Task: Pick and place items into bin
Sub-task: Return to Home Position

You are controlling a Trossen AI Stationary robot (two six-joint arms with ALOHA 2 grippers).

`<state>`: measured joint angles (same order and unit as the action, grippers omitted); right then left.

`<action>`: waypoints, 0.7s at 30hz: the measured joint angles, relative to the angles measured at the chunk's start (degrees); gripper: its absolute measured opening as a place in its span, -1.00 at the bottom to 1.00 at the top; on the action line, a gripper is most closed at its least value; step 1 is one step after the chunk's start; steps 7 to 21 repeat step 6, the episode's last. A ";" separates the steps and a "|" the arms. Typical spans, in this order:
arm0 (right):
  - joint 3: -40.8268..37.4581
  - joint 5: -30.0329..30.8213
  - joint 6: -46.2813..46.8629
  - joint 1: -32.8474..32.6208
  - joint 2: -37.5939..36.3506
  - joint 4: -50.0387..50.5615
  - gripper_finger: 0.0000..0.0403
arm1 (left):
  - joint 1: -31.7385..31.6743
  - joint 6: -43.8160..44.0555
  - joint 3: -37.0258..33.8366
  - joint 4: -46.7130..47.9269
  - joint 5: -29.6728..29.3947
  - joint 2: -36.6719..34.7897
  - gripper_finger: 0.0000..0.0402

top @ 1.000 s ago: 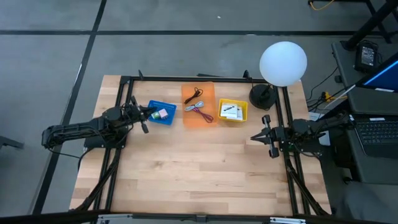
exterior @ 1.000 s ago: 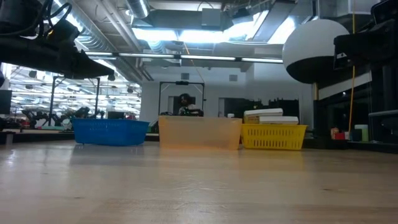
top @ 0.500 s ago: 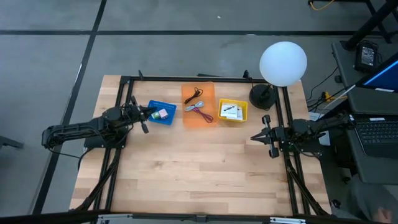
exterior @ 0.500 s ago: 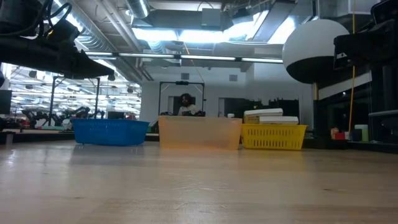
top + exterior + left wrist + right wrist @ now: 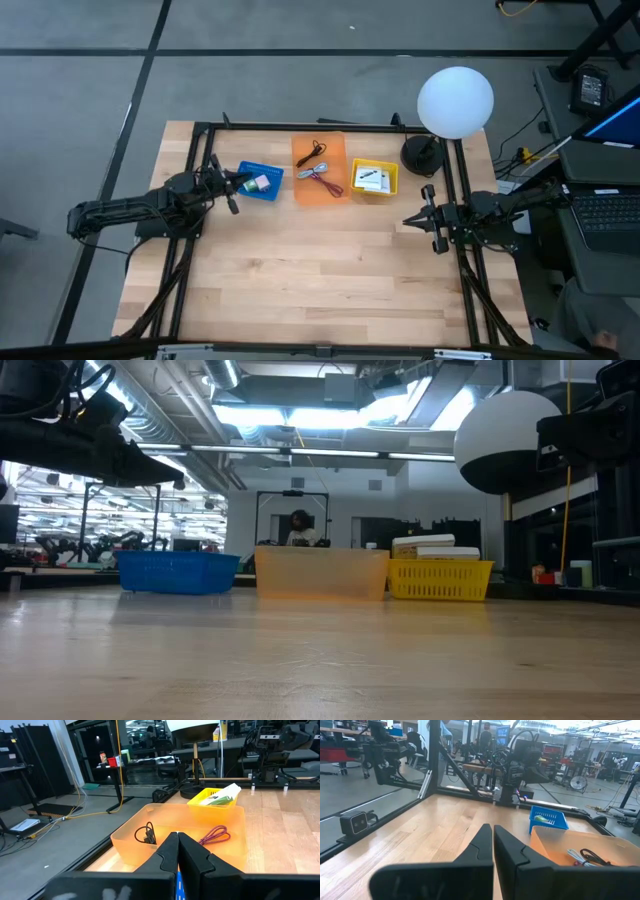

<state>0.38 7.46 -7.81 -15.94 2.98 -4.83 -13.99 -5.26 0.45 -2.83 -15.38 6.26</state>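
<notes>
Along table [image 5: 330, 270] far edge, 3 bins held all items: pieces [image 5: 260, 183] in blue bin [image 5: 177, 572], cables [image 5: 318, 172] in orange bin [image 5: 320, 573], cards [image 5: 370, 178] in yellow bin [image 5: 440, 579]. Sorting looked finished. Left gripper [image 5: 177, 836] hung closed beside blue bin; right gripper [image 5: 491, 827] closed at right edge.

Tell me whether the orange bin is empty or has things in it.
Not empty: the orange bin holds a black cable and a reddish cable, both lying on its floor.

Blue bin [image 5: 178, 572], orange bin [image 5: 320, 574], yellow bin [image 5: 440, 580].
</notes>
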 joint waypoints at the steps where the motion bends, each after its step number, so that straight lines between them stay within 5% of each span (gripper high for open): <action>1: 0.00 0.00 0.00 -0.01 0.00 0.01 -1.00 | 0.02 0.00 0.00 0.00 0.00 0.00 -0.98; 21: 0.00 0.00 0.00 -0.01 0.00 0.01 -1.00 | 0.01 0.00 0.00 0.00 0.00 0.00 -0.97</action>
